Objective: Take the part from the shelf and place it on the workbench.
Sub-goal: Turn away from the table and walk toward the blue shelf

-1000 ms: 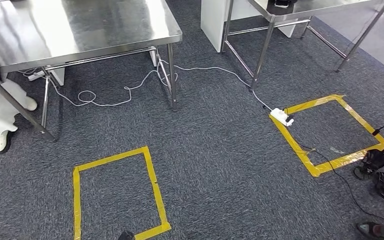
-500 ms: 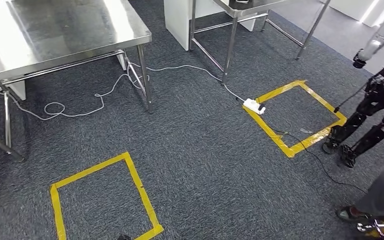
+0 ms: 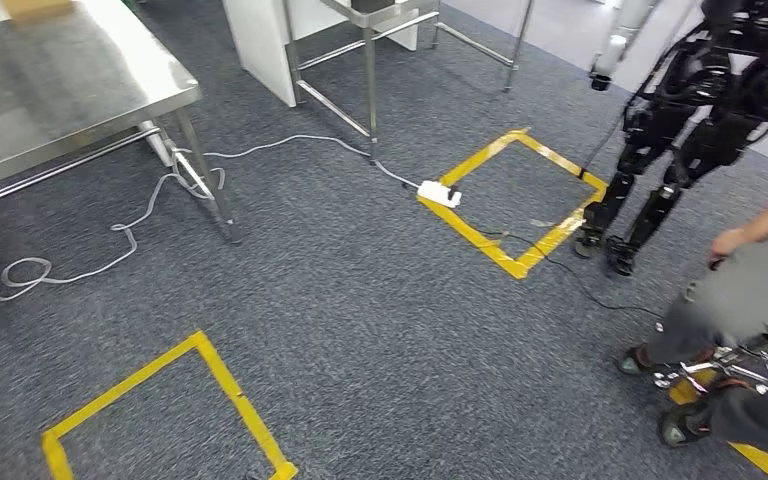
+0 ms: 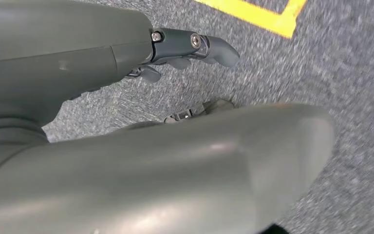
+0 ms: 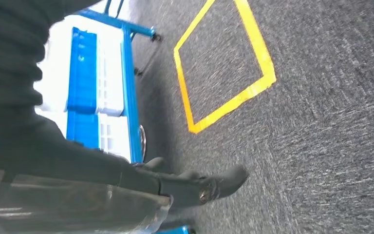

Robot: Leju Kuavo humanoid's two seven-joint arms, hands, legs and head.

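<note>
1. Both my arms hang at my sides, I judge because this is a walking stretch between shelf and workbench and there is nothing to reach for here.
2. My left hand [image 4: 78, 63] points down at the carpet [image 4: 350, 73]. Its fingers [image 4: 209, 46] are loosely apart with nothing between them and the thumb. A corner of yellow tape [image 4: 253, 12] lies on the floor beyond the fingertips.
3. My right hand [image 5: 175, 185] also hangs low, with its dark fingers [image 5: 224, 178] stretched out almost straight over the carpet.
4. Something glossy sits just under that palm. I cannot tell whether it is a held thing or the hand's own cover, so I cannot say how that hand stands.
5. The blue shelf [image 5: 83, 83] with pale bins stands close behind my right hand. The bins are washed out, so I cannot pick out the part there.
6. The workbench [image 3: 60, 90], a bare steel top, is well off to my left hand's side, with open carpet between.
</note>
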